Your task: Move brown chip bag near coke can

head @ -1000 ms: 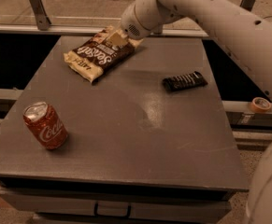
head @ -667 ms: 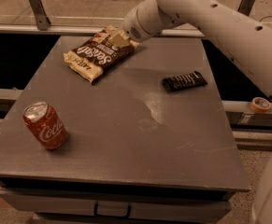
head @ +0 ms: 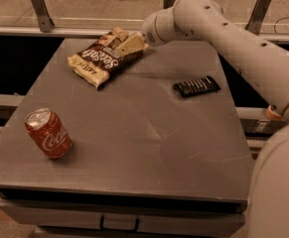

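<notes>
The brown chip bag [head: 103, 59] lies at the far left of the grey table, dark brown with cream edges and white lettering. The coke can [head: 48, 133] stands tilted near the table's front left edge, well apart from the bag. My gripper [head: 130, 44] is at the bag's far right end, right over its upper corner, with the white arm reaching in from the right.
A small black wrapped bar [head: 196, 87] lies at the right of the table [head: 149, 148]. The arm's white body [head: 278, 182] fills the right edge of the view. Dark gaps lie at the table's left and right sides, and a rail runs behind the table.
The arm's wrist has shifted slightly right and lower at the bag's far end. The bag, the can and the black bar have not moved.
</notes>
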You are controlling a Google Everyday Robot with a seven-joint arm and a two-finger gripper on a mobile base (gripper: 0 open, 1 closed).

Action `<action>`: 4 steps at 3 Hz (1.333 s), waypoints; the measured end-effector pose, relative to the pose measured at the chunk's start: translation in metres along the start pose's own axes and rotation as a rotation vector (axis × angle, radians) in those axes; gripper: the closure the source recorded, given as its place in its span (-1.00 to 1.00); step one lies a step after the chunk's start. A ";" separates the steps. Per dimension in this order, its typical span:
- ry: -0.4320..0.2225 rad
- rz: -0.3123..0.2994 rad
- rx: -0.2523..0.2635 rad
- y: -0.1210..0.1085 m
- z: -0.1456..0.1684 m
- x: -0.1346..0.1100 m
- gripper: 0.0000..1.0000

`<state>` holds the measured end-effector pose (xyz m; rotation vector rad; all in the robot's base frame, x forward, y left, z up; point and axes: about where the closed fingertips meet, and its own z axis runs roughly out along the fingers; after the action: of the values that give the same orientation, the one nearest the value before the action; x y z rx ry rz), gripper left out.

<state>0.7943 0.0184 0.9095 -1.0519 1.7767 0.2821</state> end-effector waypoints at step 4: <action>-0.030 0.138 -0.053 -0.021 0.078 0.010 -0.16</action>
<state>0.8593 0.0491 0.8706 -0.9590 1.8266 0.4294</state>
